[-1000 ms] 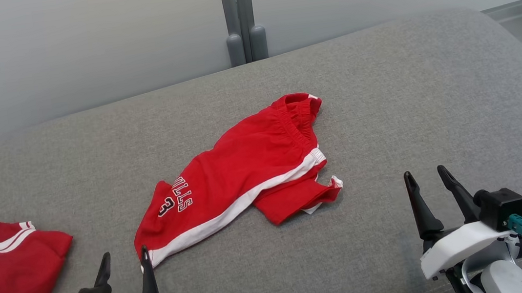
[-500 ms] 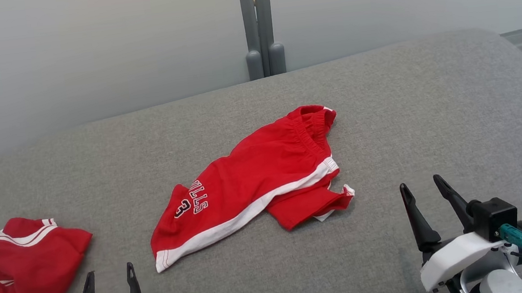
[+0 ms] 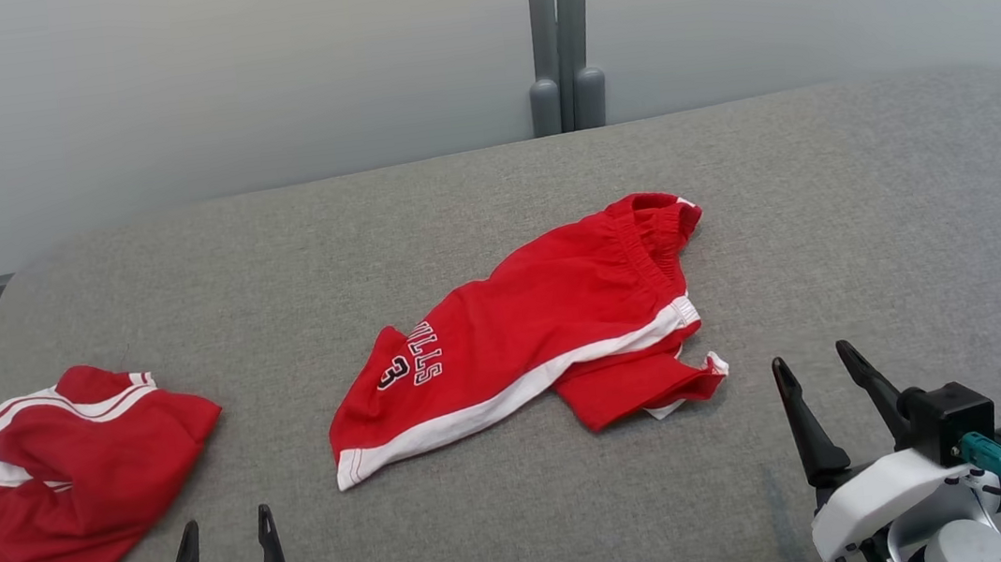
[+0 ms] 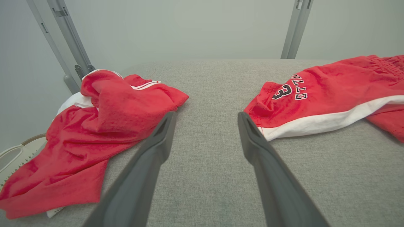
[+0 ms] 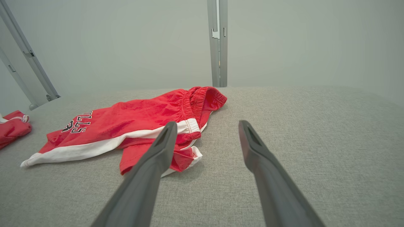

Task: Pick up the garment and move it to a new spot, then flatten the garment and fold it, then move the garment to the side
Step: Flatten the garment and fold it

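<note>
The garment (image 3: 80, 480), a bright red shirt with white sleeves and striped trim, lies crumpled at the left end of the grey cushioned surface (image 3: 831, 206). In the left wrist view the garment (image 4: 94, 126) is ahead and to the left of my left gripper (image 4: 206, 116). A corner of the garment (image 5: 12, 127) also shows at the left edge of the right wrist view. My left gripper (image 3: 227, 524) stands open and empty just right of it. At the lower right my right gripper (image 3: 811, 357) is open too, with nothing between its fingers (image 5: 157, 151).
Red shorts (image 3: 544, 333) with a white band and black lettering lie mid-surface, between the two grippers. A grey post (image 3: 561, 29) stands against the pale wall behind. The surface's left edge runs close by the garment, with a white object (image 4: 12, 154) beyond it.
The whole picture has shifted right, so the camera has turned left and more of the garment is in view. Both grippers stay open; the cloth pieces lie as before.
</note>
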### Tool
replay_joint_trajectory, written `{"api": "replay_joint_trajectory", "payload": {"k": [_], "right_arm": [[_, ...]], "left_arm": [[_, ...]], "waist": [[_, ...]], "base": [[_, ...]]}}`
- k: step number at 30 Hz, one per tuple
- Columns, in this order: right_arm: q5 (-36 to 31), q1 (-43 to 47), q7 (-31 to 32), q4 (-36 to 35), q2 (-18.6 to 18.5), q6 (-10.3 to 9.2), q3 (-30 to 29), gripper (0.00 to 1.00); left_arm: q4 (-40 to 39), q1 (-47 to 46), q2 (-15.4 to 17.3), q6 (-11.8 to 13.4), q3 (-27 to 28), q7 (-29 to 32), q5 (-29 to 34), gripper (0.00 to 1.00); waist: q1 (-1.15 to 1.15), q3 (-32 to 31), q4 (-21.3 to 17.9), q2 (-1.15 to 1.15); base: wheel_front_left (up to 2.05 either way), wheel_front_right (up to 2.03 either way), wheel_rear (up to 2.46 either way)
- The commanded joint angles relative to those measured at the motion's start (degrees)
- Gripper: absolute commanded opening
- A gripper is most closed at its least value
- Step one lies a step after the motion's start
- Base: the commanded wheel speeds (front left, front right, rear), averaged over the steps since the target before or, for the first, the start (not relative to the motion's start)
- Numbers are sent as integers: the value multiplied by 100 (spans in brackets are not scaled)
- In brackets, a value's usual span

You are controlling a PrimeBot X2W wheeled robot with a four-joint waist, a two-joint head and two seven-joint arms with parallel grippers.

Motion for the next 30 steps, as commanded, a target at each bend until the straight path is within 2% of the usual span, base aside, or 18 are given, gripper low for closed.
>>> {"api": "replay_joint_trajectory", "payload": {"k": [1, 3, 7, 12, 21, 30], "right_arm": [[-40, -3, -17, 27, -7, -2, -21, 100], [-47, -32, -17, 42, 1, -2, -49, 100], [-17, -109, -17, 62, 6, -2, -105, 100], [-22, -246, -17, 132, -17, -2, -81, 100], [90, -930, -17, 439, -139, -2, 204, 100], [556, -1641, -17, 1124, -305, -2, 625, 100]], "left_arm": [[18, -129, 12, -24, -10, -3, -36, 100], [51, -160, 12, -49, -47, -3, -83, 100], [148, -243, 9, -322, -286, -3, -184, 100], [269, -412, 16, -482, -548, -3, -365, 100], [656, -1022, 15, -539, -943, -3, -767, 100], [848, -1334, 15, -521, -1125, -2, -1036, 100]], "waist": [[0, 50, 100, 0], [0, 64, 142, 0], [0, 144, 173, 0], [0, 336, 135, 0], [0, 971, 52, 0], [0, 1305, 76, 0]], "base": [[0, 0, 0], [0, 0, 0], [0, 0, 0], [0, 0, 0], [0, 0, 0], [0, 0, 0]]}}
